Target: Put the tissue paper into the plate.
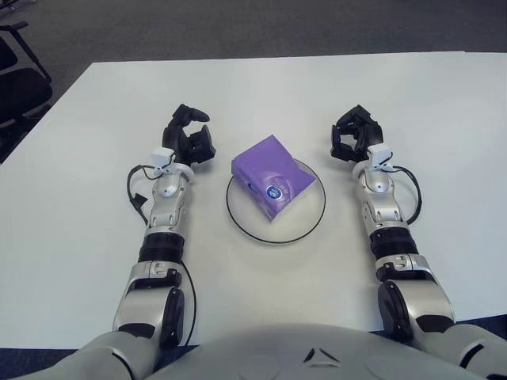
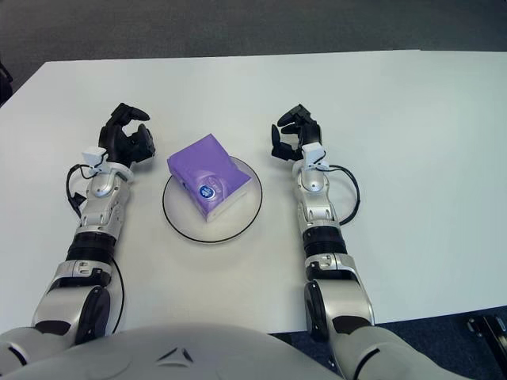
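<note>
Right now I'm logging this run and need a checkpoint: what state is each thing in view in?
tissue pack: purple, closed, lying in the plate, its upper-left corner overhanging the rim.
plate: white with dark rim, flat on the table, holding the pack.
left hand: left of the plate, fingers closed, holding nothing.
right hand: right of the plate, fingers open, holding nothing.
table: white, bearing the plate.

No readable text, round dark logo on the purple tissue pack (image 1: 272, 177) (lettering too small)
</note>
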You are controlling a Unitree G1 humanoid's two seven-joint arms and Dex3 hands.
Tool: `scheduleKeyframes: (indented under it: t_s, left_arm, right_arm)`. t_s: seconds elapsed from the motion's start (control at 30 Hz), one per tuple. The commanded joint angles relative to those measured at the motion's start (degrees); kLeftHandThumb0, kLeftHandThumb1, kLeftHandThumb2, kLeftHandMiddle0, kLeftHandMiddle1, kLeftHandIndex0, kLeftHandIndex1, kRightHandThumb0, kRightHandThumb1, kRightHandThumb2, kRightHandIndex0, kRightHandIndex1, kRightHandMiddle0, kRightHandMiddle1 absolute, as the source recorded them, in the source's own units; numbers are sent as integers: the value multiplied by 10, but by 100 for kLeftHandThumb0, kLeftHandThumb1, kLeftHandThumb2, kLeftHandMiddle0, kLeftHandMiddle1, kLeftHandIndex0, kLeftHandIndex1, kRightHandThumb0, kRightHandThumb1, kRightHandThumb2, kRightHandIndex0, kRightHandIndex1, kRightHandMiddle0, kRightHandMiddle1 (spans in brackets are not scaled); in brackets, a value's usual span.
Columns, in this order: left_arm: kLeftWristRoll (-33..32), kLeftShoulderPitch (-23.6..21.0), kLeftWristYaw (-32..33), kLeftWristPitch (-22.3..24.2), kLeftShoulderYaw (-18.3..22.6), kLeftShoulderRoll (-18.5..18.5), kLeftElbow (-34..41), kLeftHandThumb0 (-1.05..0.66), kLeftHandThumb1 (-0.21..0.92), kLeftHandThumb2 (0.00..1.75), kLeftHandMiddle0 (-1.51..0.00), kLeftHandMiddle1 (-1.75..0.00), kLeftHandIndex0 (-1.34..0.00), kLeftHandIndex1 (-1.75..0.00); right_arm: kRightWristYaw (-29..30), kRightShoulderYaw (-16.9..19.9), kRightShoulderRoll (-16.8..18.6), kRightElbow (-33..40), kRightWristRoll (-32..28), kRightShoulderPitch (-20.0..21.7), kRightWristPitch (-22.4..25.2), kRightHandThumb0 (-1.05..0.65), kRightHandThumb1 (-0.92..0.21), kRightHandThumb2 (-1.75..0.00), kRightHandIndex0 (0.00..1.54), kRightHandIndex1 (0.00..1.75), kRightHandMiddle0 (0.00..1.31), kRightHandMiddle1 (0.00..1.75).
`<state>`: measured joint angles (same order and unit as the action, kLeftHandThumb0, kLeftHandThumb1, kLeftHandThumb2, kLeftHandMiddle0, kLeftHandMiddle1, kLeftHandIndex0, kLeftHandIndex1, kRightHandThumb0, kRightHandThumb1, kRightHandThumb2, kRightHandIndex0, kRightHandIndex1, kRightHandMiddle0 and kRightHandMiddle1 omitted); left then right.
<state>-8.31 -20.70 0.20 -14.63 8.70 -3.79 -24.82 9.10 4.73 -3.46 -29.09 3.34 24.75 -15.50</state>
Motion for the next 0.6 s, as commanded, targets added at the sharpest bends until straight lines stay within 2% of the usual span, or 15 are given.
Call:
scheduleKeyframes:
  t_s: [0.0,0.57]
  left_arm:
    - [4,72,7,3,-3,32,-49,-47,36,127,-130,-175,-58,-175]
    - [11,67,1,3,-6,25,-74,-46,36,126,-130,-175,-58,-175]
  right_arm:
    - [5,0,21,-36,-6,-65,-7,-44,-44,-116,113,175,51,175]
    - [13,-1,26,-31,-4,-69,-9,-45,-42,-118,111,175,53,175]
